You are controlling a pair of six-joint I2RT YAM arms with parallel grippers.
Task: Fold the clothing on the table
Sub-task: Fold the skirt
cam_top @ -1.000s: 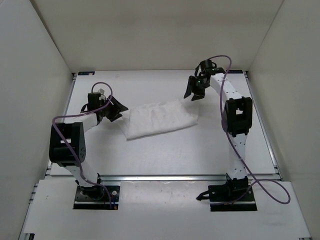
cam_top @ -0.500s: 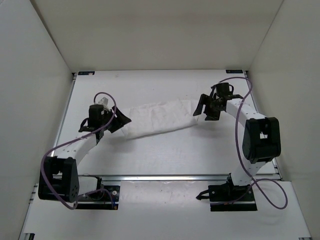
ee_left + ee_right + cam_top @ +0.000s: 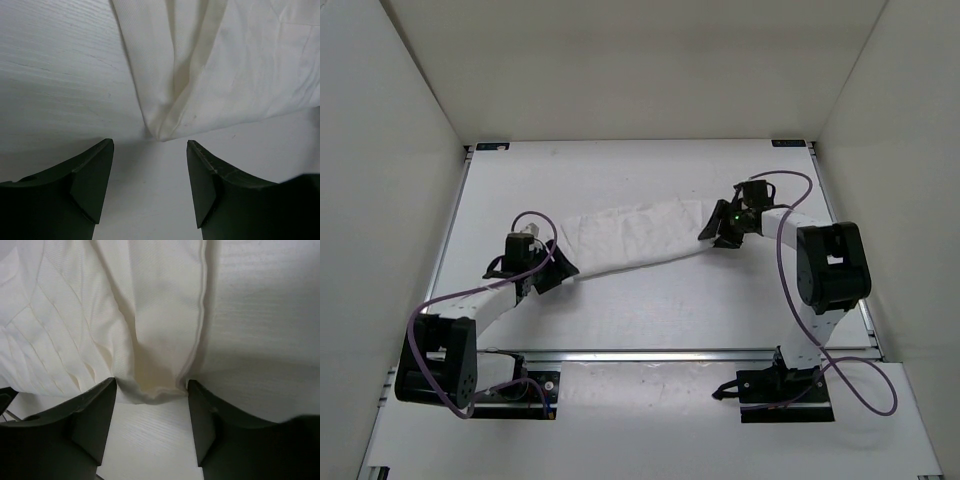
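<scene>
The clothing (image 3: pixel 635 232) lies on the table (image 3: pixel 650 305) as a long, creased white band running from near left to far right. My left gripper (image 3: pixel 563 268) is open at the band's left end; in the left wrist view a pointed corner of the clothing (image 3: pixel 200 65) ends just ahead of the left gripper (image 3: pixel 149 145), apart from both fingers. My right gripper (image 3: pixel 713 228) is open at the right end. In the right wrist view a bunched hem of the clothing (image 3: pixel 150 340) sits between the tips of the right gripper (image 3: pixel 151 384), not pinched.
White walls enclose the table on three sides. A metal rail (image 3: pixel 650 353) runs along the near edge, with both arm bases (image 3: pixel 510 390) (image 3: pixel 785 390) on the near side of it. Purple cables (image 3: pixel 790 195) loop off each arm. Bare tabletop lies beyond and in front of the band.
The clothing stayed a long band, almost unchanged. Both arms dropped low; the left gripper slid nearer along the left end, and the right gripper came down to the right end.
</scene>
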